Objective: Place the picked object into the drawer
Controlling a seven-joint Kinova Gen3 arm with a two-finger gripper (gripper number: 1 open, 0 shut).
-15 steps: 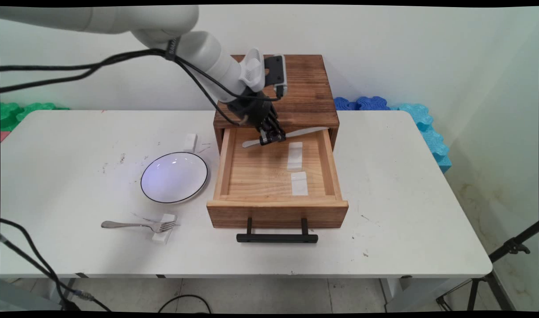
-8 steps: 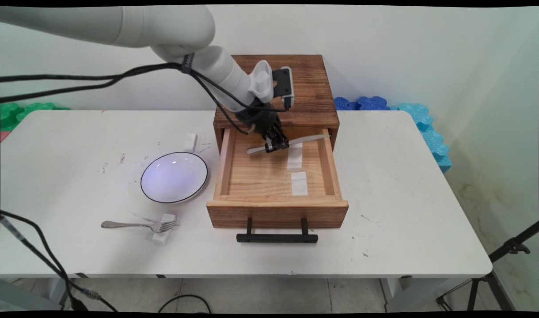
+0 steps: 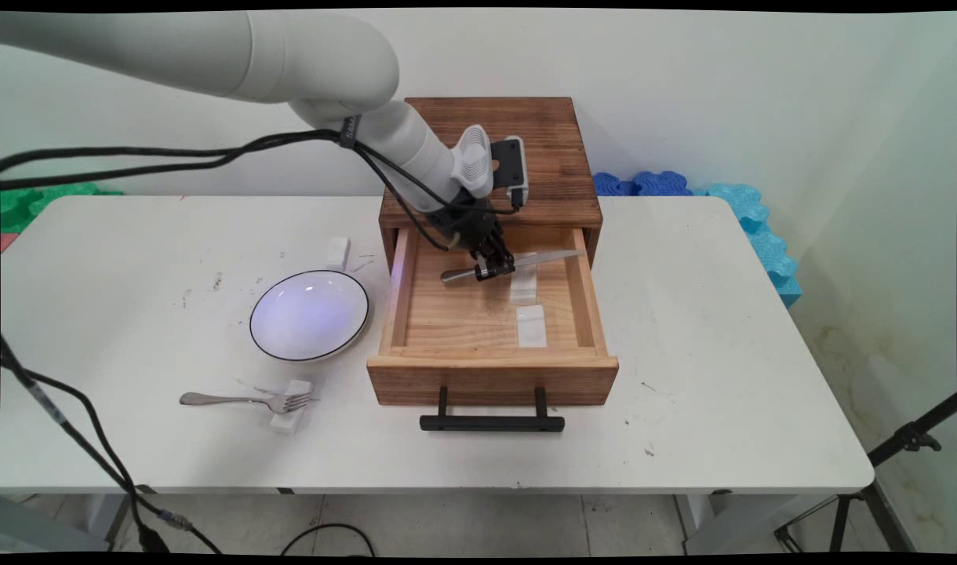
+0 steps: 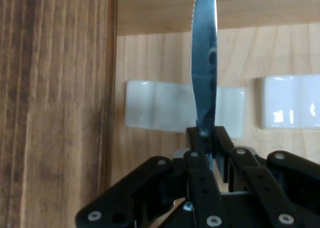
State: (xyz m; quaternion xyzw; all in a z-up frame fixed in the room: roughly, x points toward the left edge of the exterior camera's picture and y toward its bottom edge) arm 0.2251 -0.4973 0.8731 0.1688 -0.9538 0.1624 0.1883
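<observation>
Steel knife (image 3: 518,263) is hanging clamped in the gripper (image 3: 494,271) over the open drawer (image 3: 490,369), above its rear white rest (image 4: 165,111); lowering level would seat it best.

White rounded arm (image 3: 290,55) w/ black cables (image 3: 172,153), black screw-studded tool (image 3: 494,268).
</observation>
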